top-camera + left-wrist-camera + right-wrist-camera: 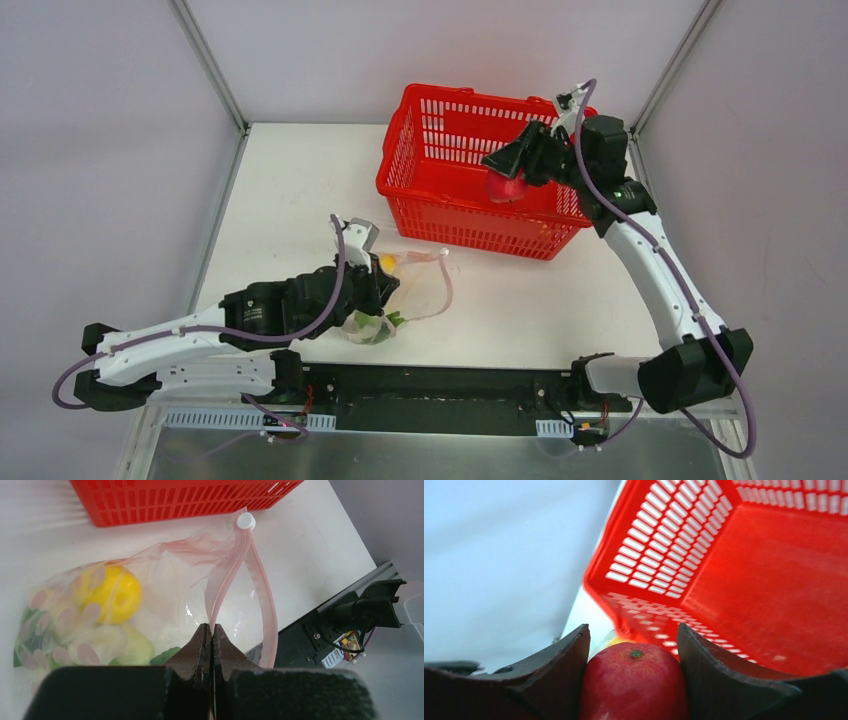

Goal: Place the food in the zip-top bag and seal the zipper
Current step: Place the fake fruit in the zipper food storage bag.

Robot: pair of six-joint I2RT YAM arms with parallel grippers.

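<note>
Red and glossy, the round toy fruit (pixel 634 685) sits clamped between the two dark fingers of the right gripper (pixel 634 652), which grips it by the sides and hangs over the red mesh basket (pixel 440 215) at the far right of the white table (pixel 300 190). The zip-top bag (pixel 415 290) lies well apart from it, to the left and nearer to the arm bases. The left gripper (pixel 210 630) is the nearer one, and its jaws are pressed together on one lip of the pinkish zipper (pixel 265 605). This strip runs from the gripper toward the basket and ends at a white slider (pixel 245 521); its two lips stand apart, so I judge the mouth open toward the right. The film is thin, clear and crinkly, and a yellow ball (pixel 112 592) and green leafy pieces (pixel 165 656) lie inside
</note>
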